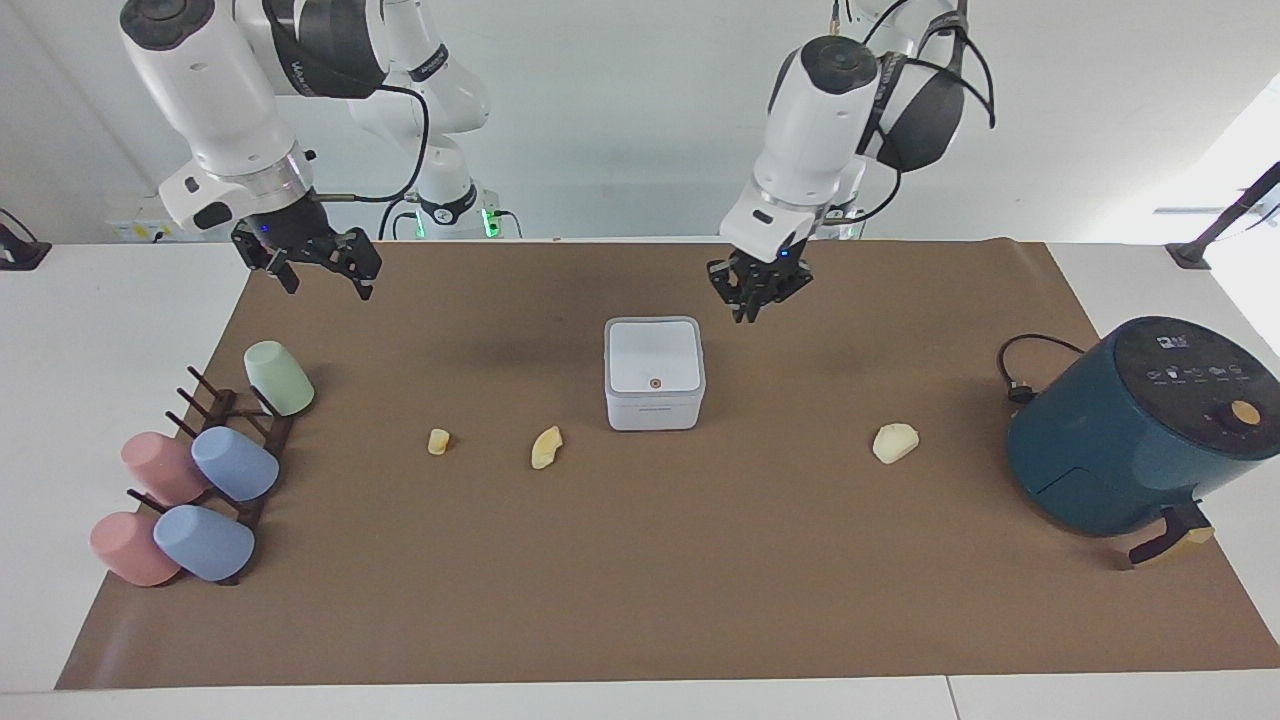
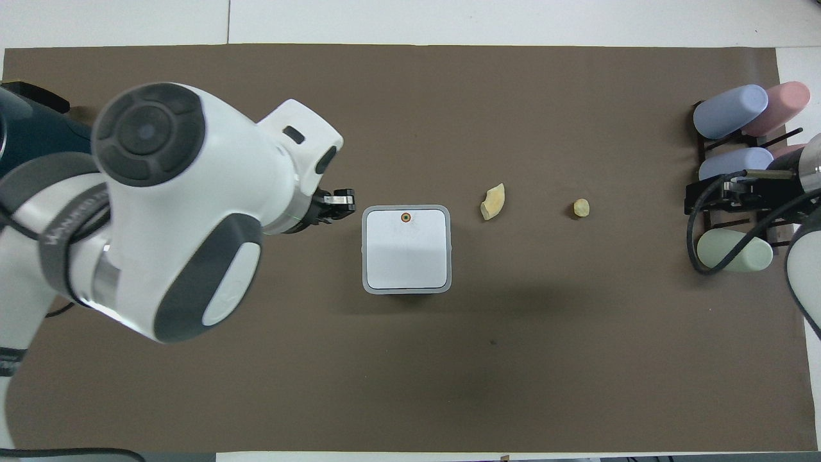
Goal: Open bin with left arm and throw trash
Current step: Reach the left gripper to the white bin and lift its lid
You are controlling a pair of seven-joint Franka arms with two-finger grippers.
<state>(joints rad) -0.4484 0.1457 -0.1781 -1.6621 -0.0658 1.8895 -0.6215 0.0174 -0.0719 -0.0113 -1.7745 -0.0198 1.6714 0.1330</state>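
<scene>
The white bin (image 1: 654, 372) stands mid-mat with its grey-rimmed lid down and the red button toward the edge farther from the robots; it also shows in the overhead view (image 2: 406, 249). My left gripper (image 1: 755, 305) hangs in the air over the mat beside the bin, on the left arm's side, and its tip shows in the overhead view (image 2: 346, 200). It holds nothing. Three pale yellow trash scraps lie on the mat: a small one (image 1: 439, 441), a curved one (image 1: 546, 447) and a larger one (image 1: 895, 442). The larger one is hidden under the left arm in the overhead view. My right gripper (image 1: 320, 275) waits open and empty.
A dark-teal air fryer (image 1: 1140, 430) with its black cable (image 1: 1020, 370) stands at the left arm's end. A rack of pink, blue and green cups (image 1: 200, 470) lies at the right arm's end, under the right gripper in the overhead view (image 2: 737, 147).
</scene>
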